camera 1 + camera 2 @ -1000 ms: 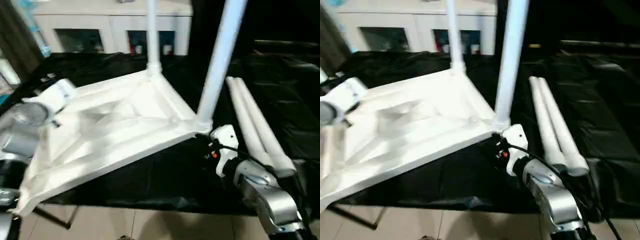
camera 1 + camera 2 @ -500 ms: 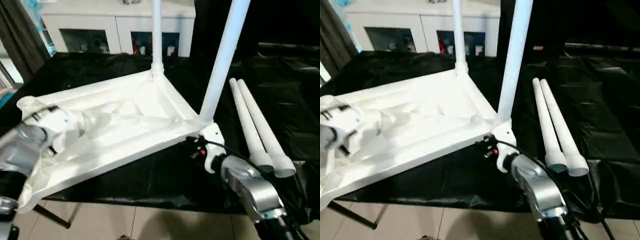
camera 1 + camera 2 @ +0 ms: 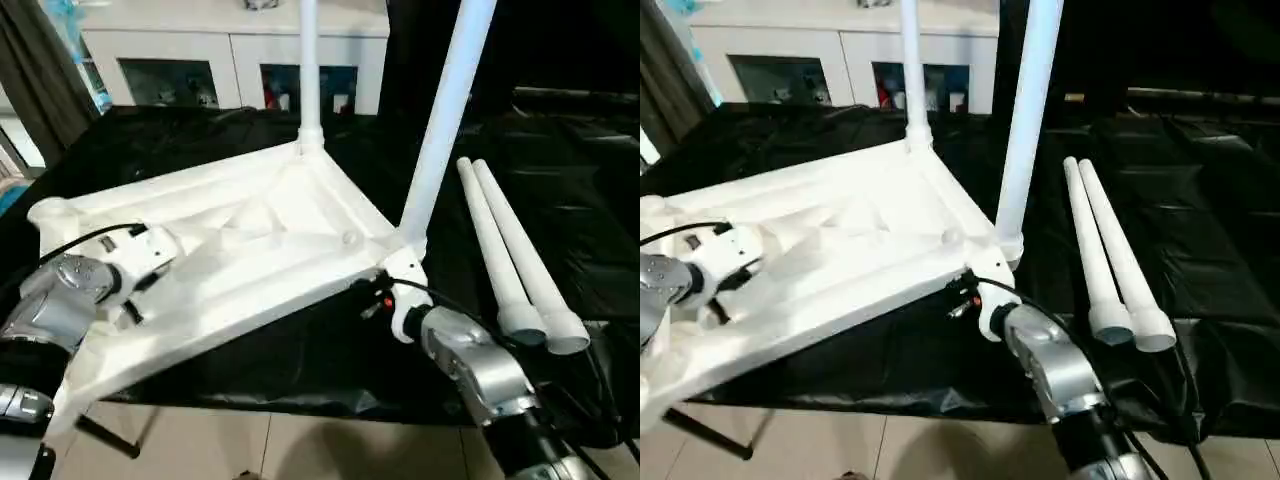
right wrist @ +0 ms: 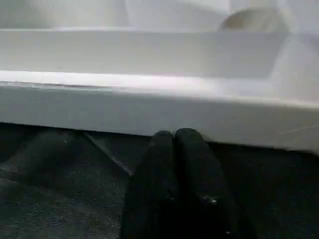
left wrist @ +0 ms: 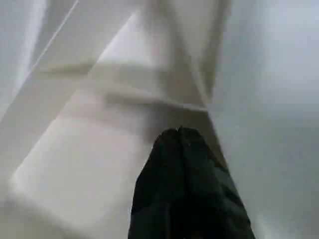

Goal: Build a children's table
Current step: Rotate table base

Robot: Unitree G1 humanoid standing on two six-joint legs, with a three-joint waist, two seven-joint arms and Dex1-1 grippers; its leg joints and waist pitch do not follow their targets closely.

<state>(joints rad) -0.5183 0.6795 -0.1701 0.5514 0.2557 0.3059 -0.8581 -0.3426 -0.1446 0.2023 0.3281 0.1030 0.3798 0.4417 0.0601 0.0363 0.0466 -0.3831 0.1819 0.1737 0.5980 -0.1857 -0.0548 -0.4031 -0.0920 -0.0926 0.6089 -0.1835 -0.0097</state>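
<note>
The white tabletop (image 3: 250, 240) lies upside down on black cloth, ribbed underside up. Two white legs stand in its sockets, one at the far corner (image 3: 308, 70) and one at the near right corner (image 3: 440, 120). Two loose legs (image 3: 510, 260) lie side by side to the right. My left gripper (image 5: 178, 133) is shut, its tip on the ribbed underside near the tabletop's left end. My right gripper (image 4: 173, 134) is shut and empty, its tips at the lower edge of the tabletop's rim (image 4: 149, 107), just left of the near right corner.
A white cabinet with glass doors (image 3: 230, 60) stands behind the work table. Black cloth (image 3: 570, 170) covers the table. The tabletop's near left corner hangs over the table's front edge above the tiled floor (image 3: 300, 440). A dark curtain (image 3: 40, 90) hangs at the left.
My left arm has come down and in over the tabletop's underside. My right gripper has slid left along the rim, away from the corner leg. The camera has also shifted.
</note>
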